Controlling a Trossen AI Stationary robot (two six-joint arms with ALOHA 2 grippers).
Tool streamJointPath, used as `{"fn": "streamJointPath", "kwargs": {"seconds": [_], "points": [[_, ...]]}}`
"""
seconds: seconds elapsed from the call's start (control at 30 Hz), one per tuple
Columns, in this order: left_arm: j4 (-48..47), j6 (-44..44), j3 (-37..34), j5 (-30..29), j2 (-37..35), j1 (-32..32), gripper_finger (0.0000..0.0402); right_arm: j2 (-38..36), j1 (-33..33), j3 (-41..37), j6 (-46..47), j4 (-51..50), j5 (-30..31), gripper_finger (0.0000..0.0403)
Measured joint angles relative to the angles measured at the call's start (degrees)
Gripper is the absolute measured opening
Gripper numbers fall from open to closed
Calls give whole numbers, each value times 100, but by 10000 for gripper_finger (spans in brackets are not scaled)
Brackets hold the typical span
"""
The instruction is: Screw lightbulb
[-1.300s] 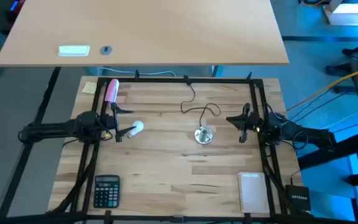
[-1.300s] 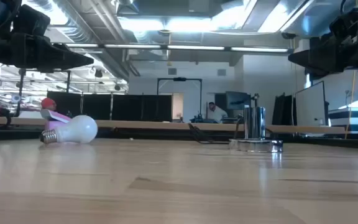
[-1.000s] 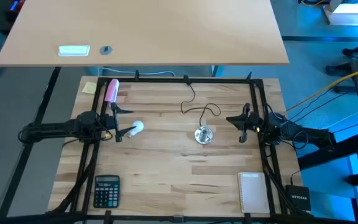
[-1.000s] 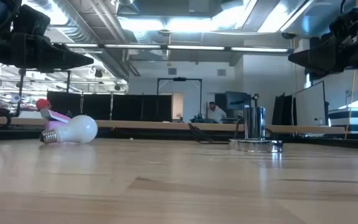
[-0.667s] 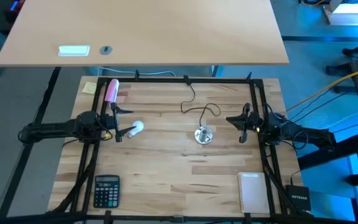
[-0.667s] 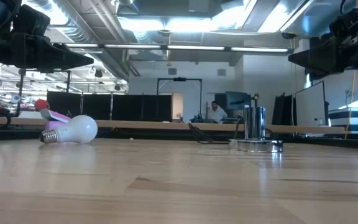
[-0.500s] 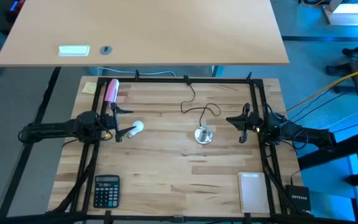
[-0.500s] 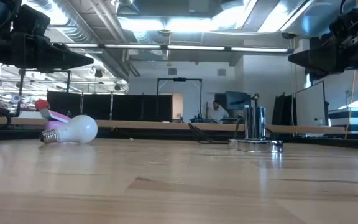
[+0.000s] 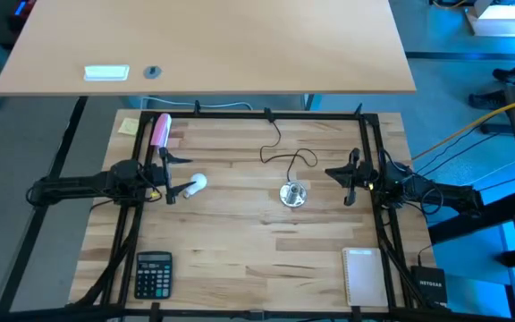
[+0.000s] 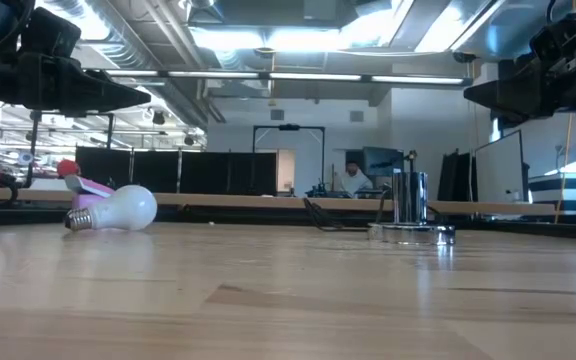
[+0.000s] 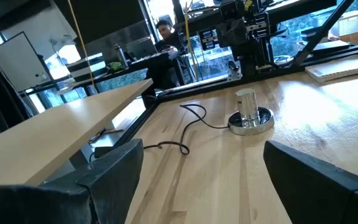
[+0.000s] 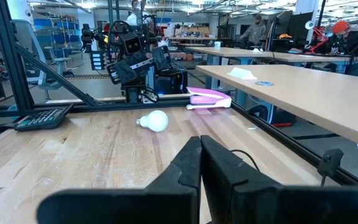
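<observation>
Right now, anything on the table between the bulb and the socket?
Nothing visible. The bulb lies on its side by the open left gripper; bare wood runs from it to the socket. The socket's cord trails off behind it, away from that path.

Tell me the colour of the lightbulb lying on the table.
White, with a darker screw base; the lightbulb shows best in the low view.

The lightbulb [image 9: 198, 183] (small, white, rounded) lies on its side on the wooden table's left part, its darker screw base pointing left.
</observation>
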Motion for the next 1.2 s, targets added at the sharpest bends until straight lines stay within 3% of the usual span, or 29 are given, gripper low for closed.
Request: {"fn": "streamJointPath", "kwargs": {"seconds": [0.47, 0.53, 0.67, 0.77, 0.97, 1.1, 1.2], "points": [[50, -20, -2, -198, 0, 1, 324, 0, 0, 1, -2, -9, -1, 14], [148, -576, -2, -180, 2, -1, 324, 0, 0, 2, 0, -11, 0, 14], [433, -2757, -2, 46, 0, -9, 324, 0, 0, 2, -2, -11, 0, 14], [585, -3853, -2, 44, -1, -9, 324, 0, 0, 2, -2, -11, 0, 14], [779, -4418, -2, -11, 0, -2, 324, -4, 0, 16, -2, 57, 7, 14], [778, -4712, -2, -367, 0, 2, 324, -2, 0, 25, -1, 76, 7, 14], [728, -4512, -2, -389, 0, 2, 324, -2, 0, 26, 158, 90, -13, 14]]}}
